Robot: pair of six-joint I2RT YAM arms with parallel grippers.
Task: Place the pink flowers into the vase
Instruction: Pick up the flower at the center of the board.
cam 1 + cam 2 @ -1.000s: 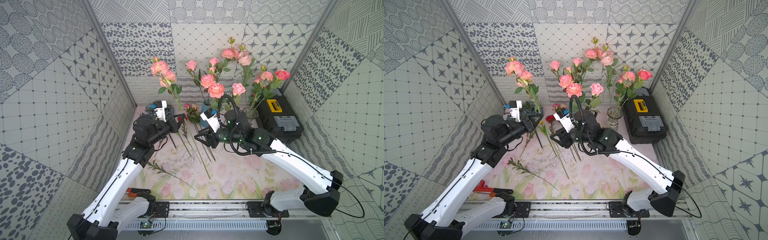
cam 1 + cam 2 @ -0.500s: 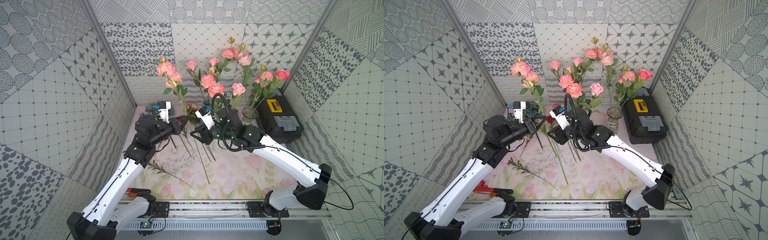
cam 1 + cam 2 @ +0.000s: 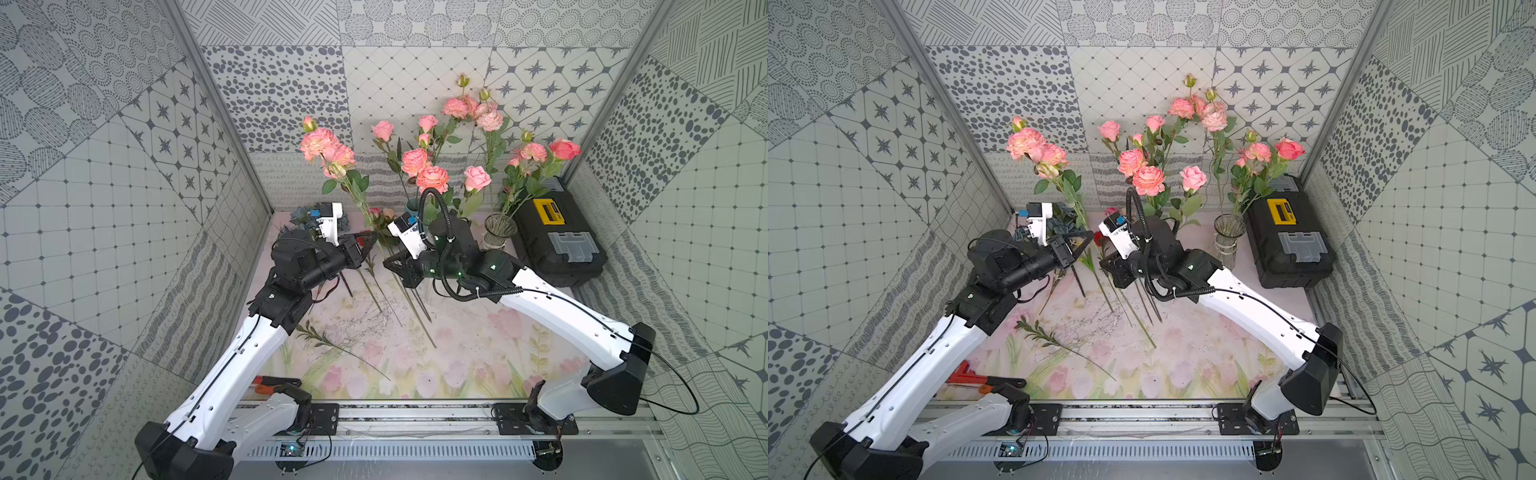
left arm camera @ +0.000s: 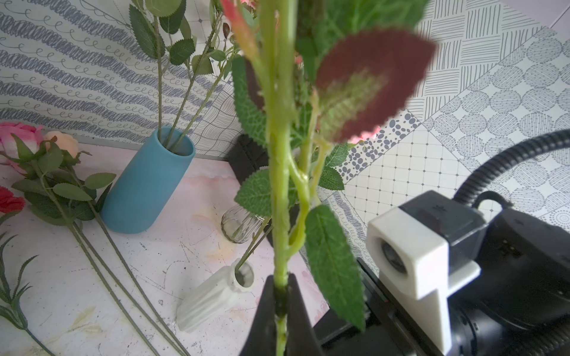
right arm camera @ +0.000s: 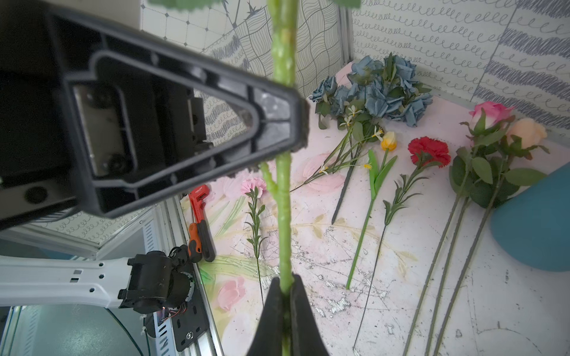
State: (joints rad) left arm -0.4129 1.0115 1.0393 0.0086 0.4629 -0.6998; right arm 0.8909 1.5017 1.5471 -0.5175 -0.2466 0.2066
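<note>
Up front at the left, a red pipe wrench lies on the floral mat, with a green sprig just beyond it. Mid-mat, both arms meet on one pink flower stem, which is held upright. Jaws of the left gripper are pinched tight on it. Jaws of the right gripper are clamped on the same stem, on the side toward its cut end. Its ruffled blooms stand above both. Farther back, loose on the mat: two roses, a red carnation and, far left, blue hydrangeas. Far row: blue vase and glass vase, each holding pink flowers; black toolbox far right.
</note>
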